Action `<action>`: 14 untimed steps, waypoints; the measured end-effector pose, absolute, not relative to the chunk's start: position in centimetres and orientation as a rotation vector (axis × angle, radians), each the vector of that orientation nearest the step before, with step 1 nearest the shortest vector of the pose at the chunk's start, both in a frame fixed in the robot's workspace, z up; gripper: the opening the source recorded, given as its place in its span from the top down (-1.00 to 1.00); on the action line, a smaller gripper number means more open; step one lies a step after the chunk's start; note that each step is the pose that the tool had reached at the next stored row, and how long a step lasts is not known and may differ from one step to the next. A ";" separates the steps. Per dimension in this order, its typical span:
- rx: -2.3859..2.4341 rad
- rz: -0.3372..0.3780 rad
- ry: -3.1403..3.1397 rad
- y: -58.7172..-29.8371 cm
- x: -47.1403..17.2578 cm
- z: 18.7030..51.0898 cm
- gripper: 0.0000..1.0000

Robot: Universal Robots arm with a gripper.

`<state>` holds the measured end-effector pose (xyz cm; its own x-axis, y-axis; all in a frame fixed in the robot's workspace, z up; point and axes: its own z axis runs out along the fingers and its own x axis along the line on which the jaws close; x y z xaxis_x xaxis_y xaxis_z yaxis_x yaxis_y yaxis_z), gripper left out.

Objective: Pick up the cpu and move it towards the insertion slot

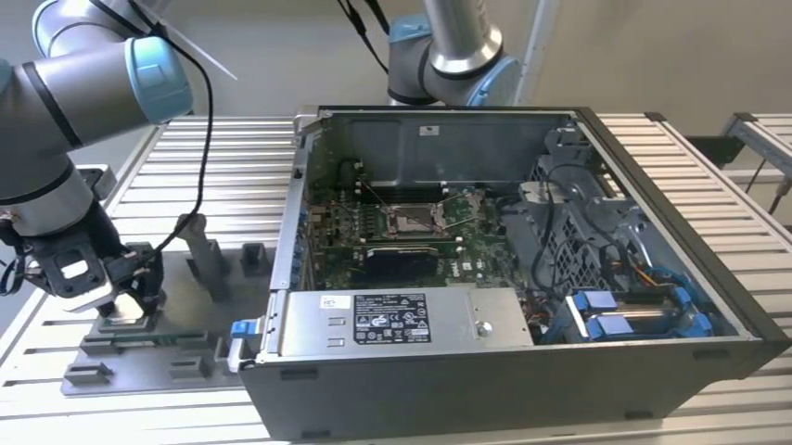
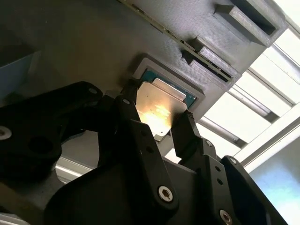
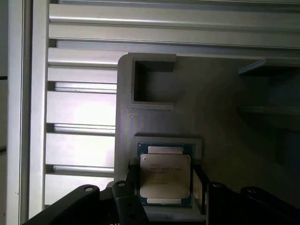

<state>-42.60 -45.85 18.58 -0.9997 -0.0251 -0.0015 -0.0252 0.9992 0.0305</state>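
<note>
Pincer (image 3: 165, 186) tight against both cpu (image 3: 165, 173) edges, within tray pocket (image 3: 168, 139)

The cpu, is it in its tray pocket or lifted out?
In. The cpu lies flat inside the square pocket of the grey tray, rim showing around it, gripper straddling it.

Cpu (image 3: 165, 180) in tray (image 3: 220, 108) recess under end effector (image 3: 166, 183); tray at exterior view's left of pc case (image 1: 520, 380)

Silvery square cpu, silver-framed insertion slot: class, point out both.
Silvery square cpu (image 3: 165, 176): first wrist view, centre of its metal face.
Silver-framed insertion slot (image 1: 411, 221): exterior view, its dark centre.
</note>
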 end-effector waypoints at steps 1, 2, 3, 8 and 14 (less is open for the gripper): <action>-0.040 0.048 3.140 -45.9 -42.6 18.6 1.00; -0.040 0.048 3.140 -45.9 -42.6 18.6 1.00; -0.040 0.049 3.139 -45.8 -42.6 18.6 1.00; -0.039 0.049 3.140 -45.8 -42.6 19.7 1.00; -0.039 0.048 3.140 -45.9 -42.6 21.9 1.00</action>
